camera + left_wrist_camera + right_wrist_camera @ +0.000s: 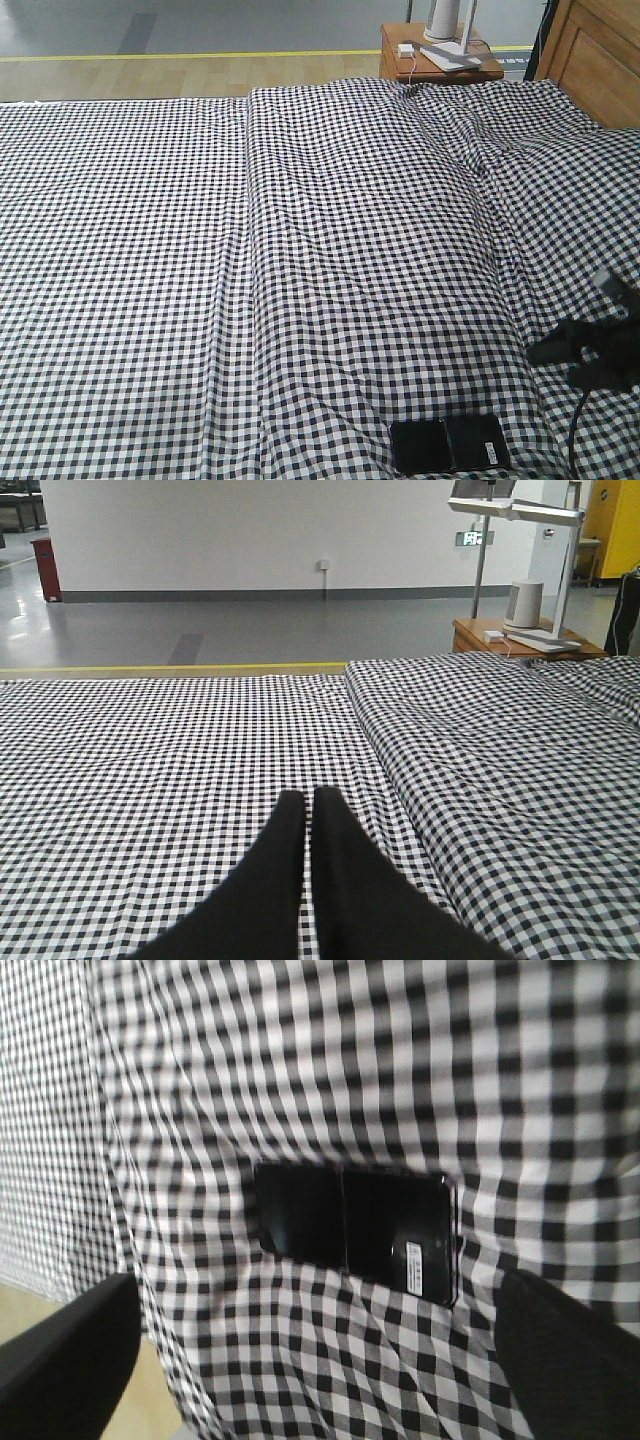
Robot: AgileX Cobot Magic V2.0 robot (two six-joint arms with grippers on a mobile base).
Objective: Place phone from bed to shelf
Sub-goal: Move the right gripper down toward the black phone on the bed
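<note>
The phone (450, 445), a glossy black slab with a crease across its middle, lies flat on the checked bed (300, 250) near the front edge. In the right wrist view the phone (355, 1230) shows a white sticker near its right end. My right gripper (312, 1305) is still well away from it, open wide, one finger at each lower corner and nothing between them. In the front view the right gripper (560, 358) hangs to the phone's upper right. My left gripper (305, 802) is shut and empty, pointing nearly level across the bed (150, 760). The shelf is out of view.
A small brown bedside table (440, 55) with a lamp base and cable stands beyond the bed's far edge. A wooden panel (595, 50) rises at the far right. A raised fold (250, 250) runs down the bedcloth. Bare floor (120, 1400) shows past the bed's edge.
</note>
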